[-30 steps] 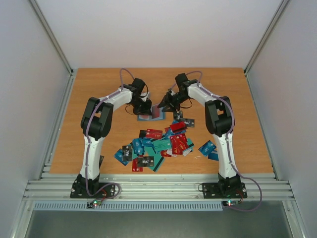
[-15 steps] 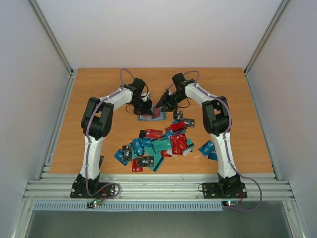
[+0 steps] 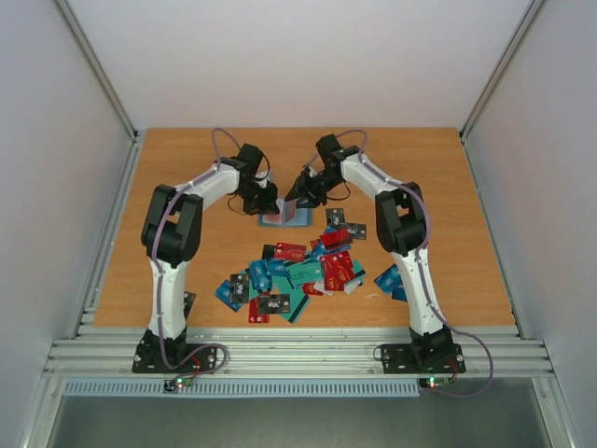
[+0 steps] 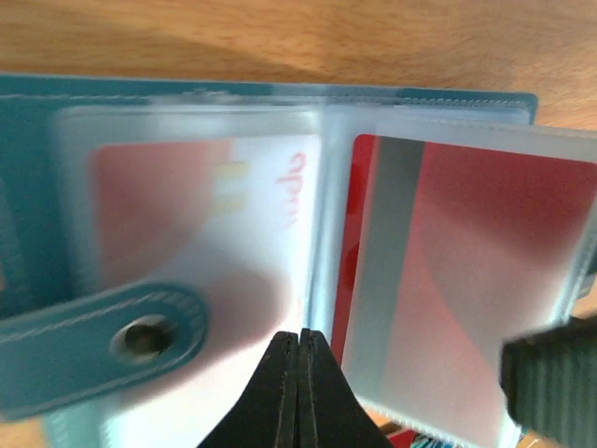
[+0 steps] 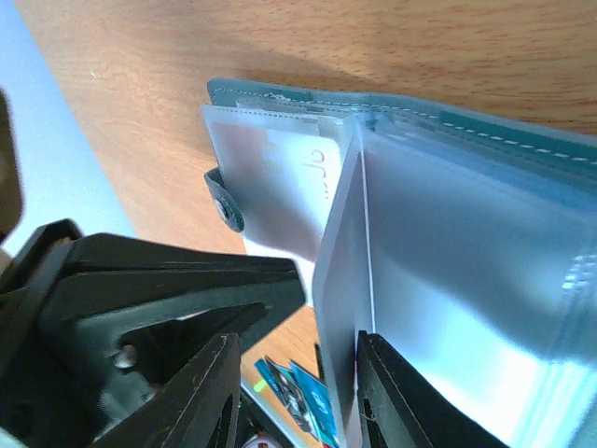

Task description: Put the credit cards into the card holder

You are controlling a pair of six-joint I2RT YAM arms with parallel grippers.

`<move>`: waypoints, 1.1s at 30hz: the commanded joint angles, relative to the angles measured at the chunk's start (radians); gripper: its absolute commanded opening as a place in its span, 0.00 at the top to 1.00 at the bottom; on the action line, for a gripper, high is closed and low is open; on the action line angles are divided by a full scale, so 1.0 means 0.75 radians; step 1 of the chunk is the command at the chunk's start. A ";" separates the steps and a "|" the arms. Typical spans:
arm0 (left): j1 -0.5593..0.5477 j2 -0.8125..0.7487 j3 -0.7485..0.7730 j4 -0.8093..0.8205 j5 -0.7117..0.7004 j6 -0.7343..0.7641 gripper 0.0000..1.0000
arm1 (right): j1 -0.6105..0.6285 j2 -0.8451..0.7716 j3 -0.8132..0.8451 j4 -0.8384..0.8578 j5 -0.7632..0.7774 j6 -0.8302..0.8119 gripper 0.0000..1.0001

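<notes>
2 red cards point(image 4: 457, 261) are sleeved in the card holder point(image 4: 23, 187); many credit cards point(image 3: 298, 275) are left loose. The left hand point(image 4: 300, 338) is closed, the right hand point(image 5: 298, 373) open.

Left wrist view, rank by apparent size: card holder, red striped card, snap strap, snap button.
1. card holder, spans the frame
2. red striped card, its sleeve perhaps nearer the camera
3. snap strap
4. snap button
</notes>
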 commanded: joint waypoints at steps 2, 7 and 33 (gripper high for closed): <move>0.072 -0.169 -0.090 0.053 -0.013 -0.068 1.00 | 0.029 0.052 0.088 -0.046 -0.023 0.000 0.64; 0.117 -0.232 -0.136 0.048 -0.026 -0.074 0.99 | 0.050 0.092 0.172 -0.084 -0.017 -0.002 0.65; 0.138 -0.204 -0.229 0.057 -0.074 0.097 1.00 | 0.095 0.248 0.339 -0.185 0.038 -0.026 0.65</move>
